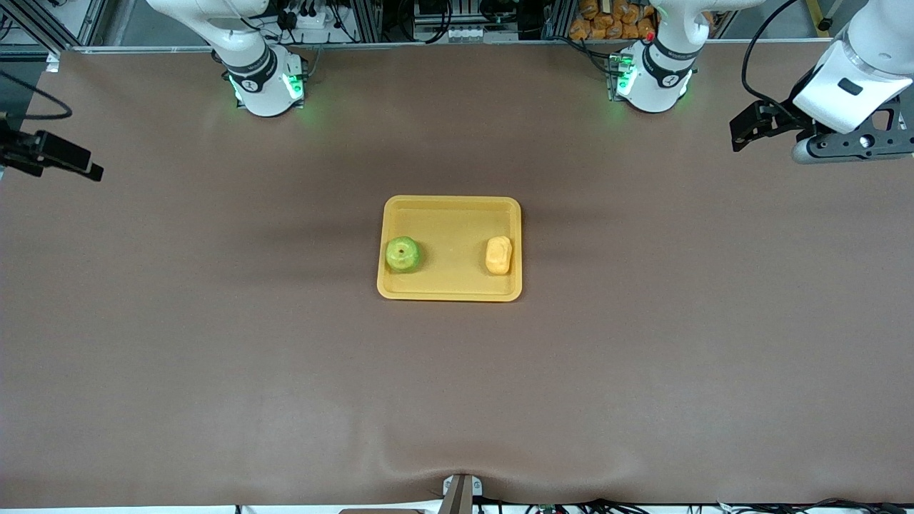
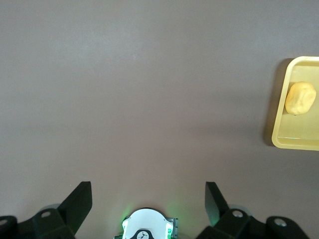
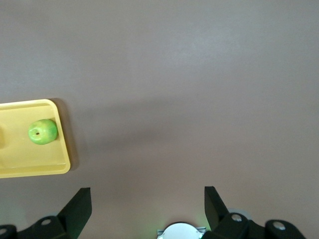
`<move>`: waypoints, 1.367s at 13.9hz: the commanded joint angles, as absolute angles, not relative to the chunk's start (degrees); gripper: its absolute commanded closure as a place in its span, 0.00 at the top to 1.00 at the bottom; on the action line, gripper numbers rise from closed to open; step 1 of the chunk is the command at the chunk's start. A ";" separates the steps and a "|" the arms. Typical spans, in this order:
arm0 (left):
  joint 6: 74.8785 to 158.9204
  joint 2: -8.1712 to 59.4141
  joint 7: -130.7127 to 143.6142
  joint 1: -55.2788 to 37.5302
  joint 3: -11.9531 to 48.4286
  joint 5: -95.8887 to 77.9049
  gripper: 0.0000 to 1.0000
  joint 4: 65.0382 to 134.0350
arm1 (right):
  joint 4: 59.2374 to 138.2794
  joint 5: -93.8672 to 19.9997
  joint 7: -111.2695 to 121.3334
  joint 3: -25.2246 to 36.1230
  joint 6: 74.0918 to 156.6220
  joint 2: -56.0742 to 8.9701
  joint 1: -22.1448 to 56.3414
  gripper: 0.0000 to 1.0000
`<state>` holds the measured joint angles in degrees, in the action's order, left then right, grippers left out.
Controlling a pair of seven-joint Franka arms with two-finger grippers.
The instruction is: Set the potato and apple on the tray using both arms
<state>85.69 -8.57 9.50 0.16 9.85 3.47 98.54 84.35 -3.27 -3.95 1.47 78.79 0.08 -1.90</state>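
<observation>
The yellow-orange tray (image 1: pixel 450 243) lies flat at the middle of the table. The green apple (image 1: pixel 403 254) sits in it toward the right arm's end, stem dimple up. The yellow-orange potato (image 1: pixel 498 255) sits in it toward the left arm's end. My left gripper (image 1: pixel 739 135) is open and empty, up over bare table at the left arm's end; its wrist view (image 2: pixel 148 199) shows the potato (image 2: pixel 300 98) and the tray's rim (image 2: pixel 294 142). My right gripper (image 1: pixel 89 168) is open and empty over the right arm's end; its wrist view (image 3: pixel 148 201) shows the apple (image 3: pixel 43 131) in the tray (image 3: pixel 35 167).
The two white arm bases (image 1: pixel 265 86) (image 1: pixel 651 82) with green lights stand at the table's edge farthest from the front camera. Cables and frames lie past that edge. A small metal bracket (image 1: pixel 460 492) sits at the nearest edge. Brown tabletop surrounds the tray.
</observation>
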 commanded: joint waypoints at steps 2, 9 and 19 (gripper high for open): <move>85.69 -9.58 8.17 0.70 10.28 2.46 1.00 98.27 | 92.63 -1.76 -3.34 0.70 81.74 7.29 -1.93 1.00; 84.46 -9.23 1.43 1.23 9.32 1.76 1.00 95.54 | 89.14 3.25 -0.97 0.70 82.71 4.93 0.26 1.00; 81.75 -8.97 0.88 2.81 6.33 -1.85 1.00 93.52 | 87.89 -1.32 -1.23 1.05 83.23 3.87 -0.44 1.00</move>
